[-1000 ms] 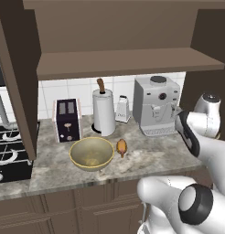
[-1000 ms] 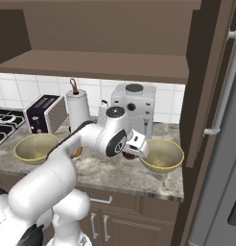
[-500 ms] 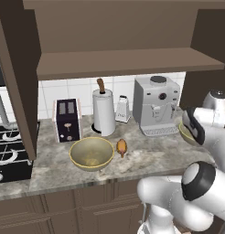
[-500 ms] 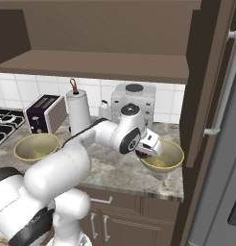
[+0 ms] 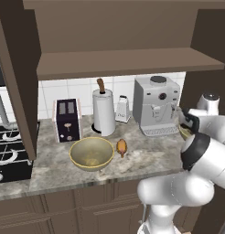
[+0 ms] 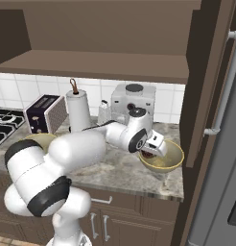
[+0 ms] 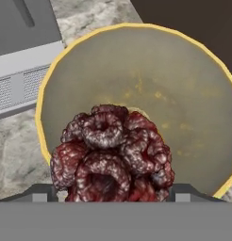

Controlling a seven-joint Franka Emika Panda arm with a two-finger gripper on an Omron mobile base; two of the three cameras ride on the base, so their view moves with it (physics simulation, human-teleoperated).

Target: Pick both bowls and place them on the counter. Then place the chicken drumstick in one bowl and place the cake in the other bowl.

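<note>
My gripper (image 6: 151, 150) hangs over the right bowl (image 6: 171, 161), shut on the cake (image 6: 147, 154). In the hand view the dark red speckled cake (image 7: 111, 150) spans the gap between both fingertips, just above the inside of the yellow-rimmed bowl (image 7: 184, 94). The other bowl (image 5: 91, 153) stands empty on the marbled counter (image 5: 146, 157), in front of the toaster. Right beside that bowl lies the orange-brown chicken drumstick (image 5: 121, 147), on the stone and not in a bowl.
Along the back wall stand a toaster (image 5: 67, 119), a paper-towel roll (image 5: 104, 112), a grater (image 5: 122, 109) and a coffee machine (image 5: 157, 105). A stove (image 5: 9, 151) is at the left. A dark cabinet wall (image 6: 206, 86) and a fridge (image 6: 230, 144) close the right side.
The arm has swung right with the cake in its gripper, from above the counter to over the right bowl. The left bowl and the drumstick have not moved.
</note>
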